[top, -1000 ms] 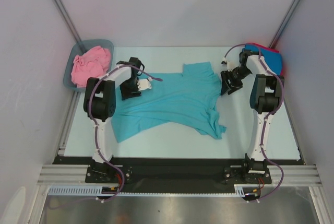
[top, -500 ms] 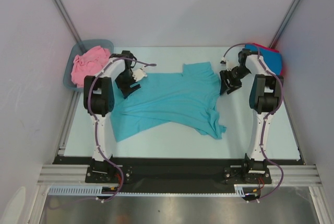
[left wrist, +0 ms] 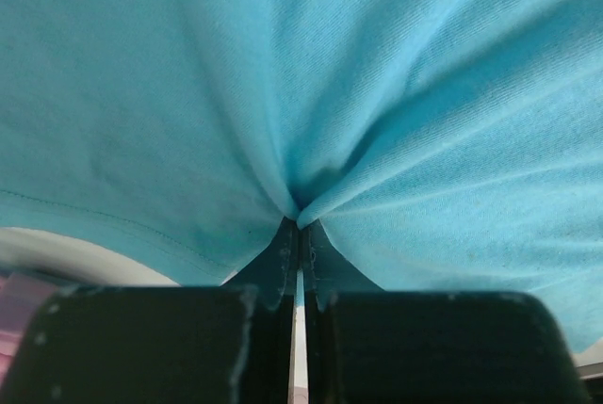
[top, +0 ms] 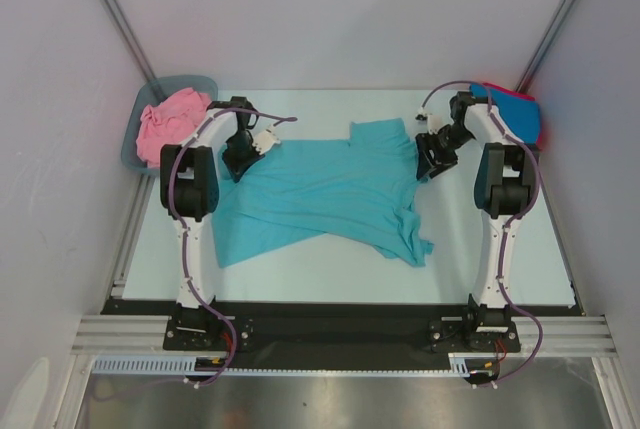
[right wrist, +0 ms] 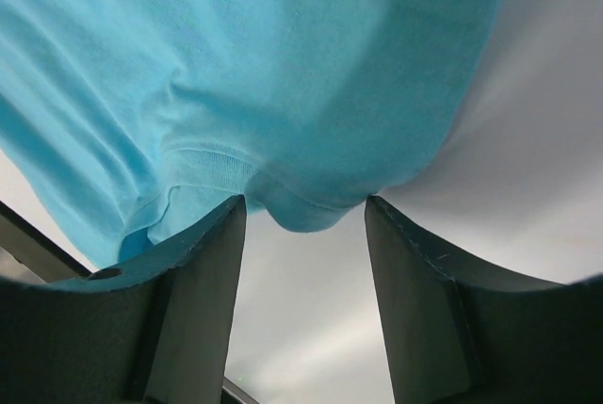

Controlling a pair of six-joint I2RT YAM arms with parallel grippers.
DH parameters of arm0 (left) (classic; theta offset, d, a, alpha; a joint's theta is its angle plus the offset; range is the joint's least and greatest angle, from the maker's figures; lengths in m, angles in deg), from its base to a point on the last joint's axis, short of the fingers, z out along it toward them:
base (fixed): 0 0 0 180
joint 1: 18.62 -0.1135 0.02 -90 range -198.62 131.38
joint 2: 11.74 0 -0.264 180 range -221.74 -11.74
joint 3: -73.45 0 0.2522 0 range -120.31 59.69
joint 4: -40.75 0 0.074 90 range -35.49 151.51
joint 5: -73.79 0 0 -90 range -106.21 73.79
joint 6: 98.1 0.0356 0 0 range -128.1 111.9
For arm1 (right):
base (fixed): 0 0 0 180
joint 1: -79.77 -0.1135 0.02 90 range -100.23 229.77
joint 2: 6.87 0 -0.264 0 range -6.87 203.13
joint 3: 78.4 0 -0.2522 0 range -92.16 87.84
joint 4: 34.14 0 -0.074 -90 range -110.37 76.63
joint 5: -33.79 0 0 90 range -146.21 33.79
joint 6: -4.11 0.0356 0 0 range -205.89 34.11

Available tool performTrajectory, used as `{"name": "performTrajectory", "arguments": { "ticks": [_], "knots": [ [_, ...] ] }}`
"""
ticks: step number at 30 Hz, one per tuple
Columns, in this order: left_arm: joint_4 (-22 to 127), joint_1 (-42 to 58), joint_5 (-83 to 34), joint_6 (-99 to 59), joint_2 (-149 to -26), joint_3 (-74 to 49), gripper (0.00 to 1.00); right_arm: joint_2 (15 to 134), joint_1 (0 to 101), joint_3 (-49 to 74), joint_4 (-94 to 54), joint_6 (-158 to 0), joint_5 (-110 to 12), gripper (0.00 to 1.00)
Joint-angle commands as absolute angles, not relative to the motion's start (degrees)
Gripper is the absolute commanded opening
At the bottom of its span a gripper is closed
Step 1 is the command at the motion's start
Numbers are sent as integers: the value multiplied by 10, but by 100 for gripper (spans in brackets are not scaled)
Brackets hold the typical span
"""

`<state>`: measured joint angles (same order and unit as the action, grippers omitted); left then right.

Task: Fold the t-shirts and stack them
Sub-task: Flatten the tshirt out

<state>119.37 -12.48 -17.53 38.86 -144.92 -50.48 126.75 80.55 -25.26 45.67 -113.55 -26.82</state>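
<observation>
Top external: the teal t-shirt lies spread, wrinkled. My left claw is clamped on a puckered fold; my right claw gapes around its edge.

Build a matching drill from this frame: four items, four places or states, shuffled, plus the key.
Items:
1. teal t-shirt
2. pink t-shirt
3. left fingers
4. right fingers

Places or states:
A. heaped in the tub
B. apart, with a teal cloth edge between them
C. spread on the table
D. pinched shut on teal cloth

Pairs: 1-C, 2-A, 3-D, 4-B
</observation>
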Motion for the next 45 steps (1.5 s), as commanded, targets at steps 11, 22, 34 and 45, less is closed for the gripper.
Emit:
{"name": "performTrajectory", "arguments": {
  "ticks": [11, 22, 34, 45],
  "knots": [
    [1137, -137, -204, 393, -1470, -503, 0, 1231, 802, -179, 387, -1133, -301, 13],
    [1138, -137, -210, 393, -1459, -486, 0, 1176, 779, -197, 322, -1163, -458, 0],
    [1138, -136, -216, 393, -1452, -470, 0, 1143, 715, -191, 159, -1287, -674, 0],
    [1138, -134, -219, 391, -1439, -448, 0, 1138, 706, -109, -60, -1425, -808, 0]
  ]
}}
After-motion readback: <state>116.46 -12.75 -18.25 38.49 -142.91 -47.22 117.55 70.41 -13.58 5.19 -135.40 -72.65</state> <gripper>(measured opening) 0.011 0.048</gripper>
